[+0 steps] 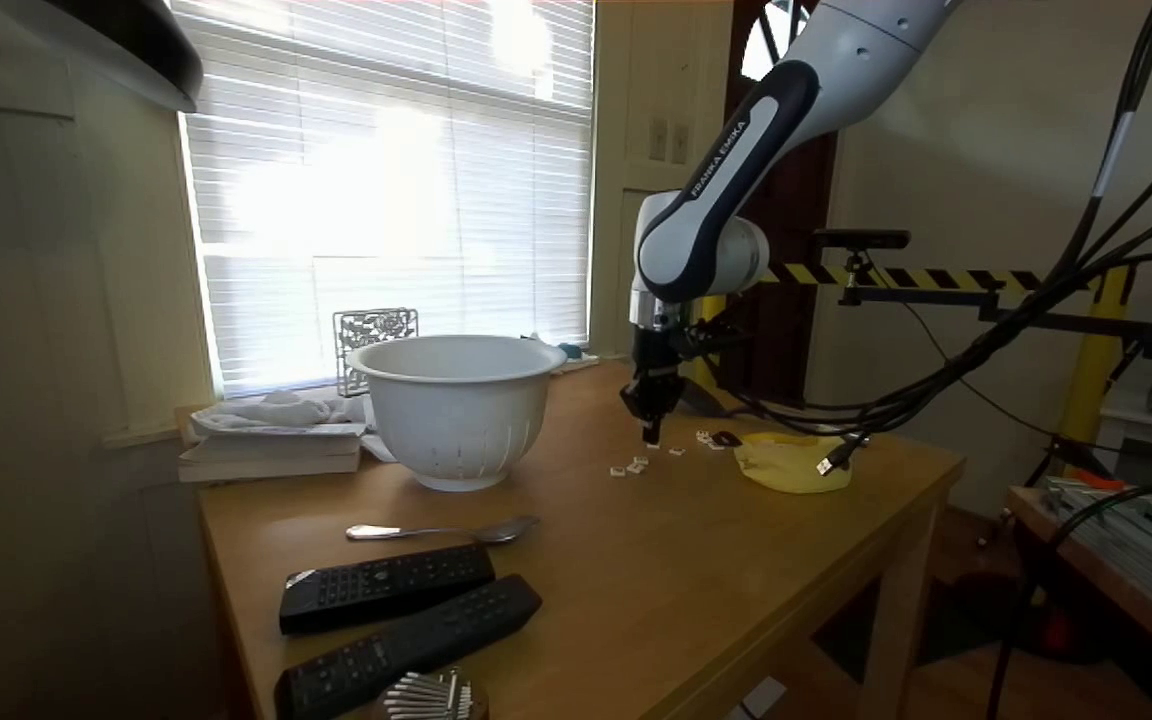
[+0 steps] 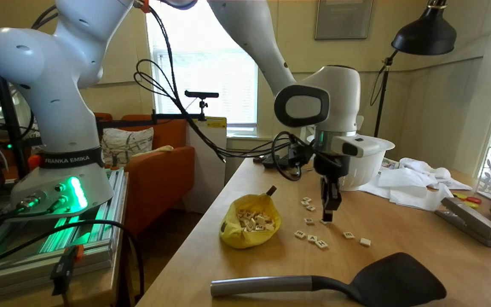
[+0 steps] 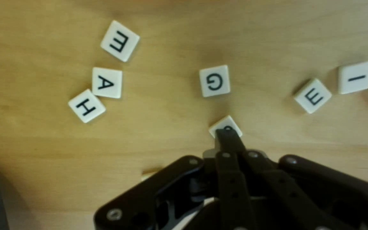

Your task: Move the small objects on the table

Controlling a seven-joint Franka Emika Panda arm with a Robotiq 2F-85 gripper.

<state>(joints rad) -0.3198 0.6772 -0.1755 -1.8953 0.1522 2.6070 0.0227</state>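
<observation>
Gripper: pointed down in both exterior views, its tip low over the surface, its jaws pressed together.
Half-hidden tile: lay partly covered by the gripper's tip in the wrist view; whether the two touched could not be told.
Letter tiles: small and pale, lay loose on the surface around the gripper. In the wrist view an E tile, an A tile and an H tile were grouped at the left, the last two touching; a G tile lay in the middle; another E tile and an I tile lay at the right.
Yellow pouch: stood open left of the loose tiles in an exterior view, with a heap of tiles inside.
Black spatula: lay across the near side in an exterior view, handle to the left.
White colander: stood left of the gripper in an exterior view.
Black remotes: lay side by side at the near left in an exterior view, a spoon just beyond them.
</observation>
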